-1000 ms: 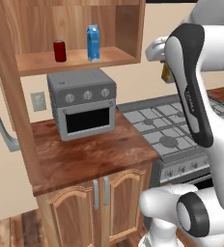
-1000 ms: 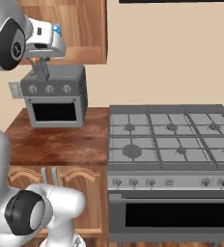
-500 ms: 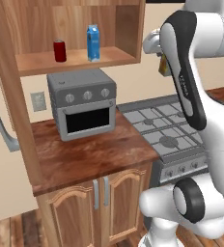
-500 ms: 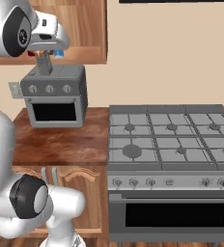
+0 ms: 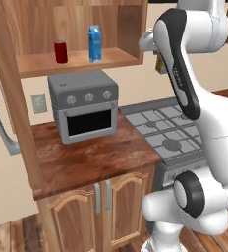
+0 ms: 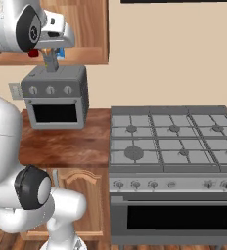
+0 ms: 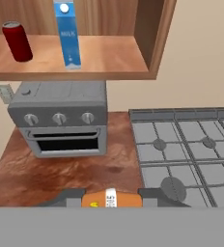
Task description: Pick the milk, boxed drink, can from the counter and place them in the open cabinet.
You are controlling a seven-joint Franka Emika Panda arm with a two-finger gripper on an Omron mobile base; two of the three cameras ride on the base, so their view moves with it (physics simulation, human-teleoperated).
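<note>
One sliver of boxed drink (image 7: 111, 198) (mostly cut off) clamped between the fingers (image 7: 150, 195).

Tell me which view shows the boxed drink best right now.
The hand view: the boxed drink lies across the bottom, orange top clear, held in the gripper. The left base view gives a yellowish sliver beside the arm.

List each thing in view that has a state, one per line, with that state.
milk: upright on the cabinet shelf.
can: upright on the shelf, left of the milk, apart from it.
boxed drink: held between the gripper's fingers, off the counter.
gripper: shut on the boxed drink, raised to the right of the cabinet.
cabinet: open.
toaster oven: door closed, on the counter.
</note>
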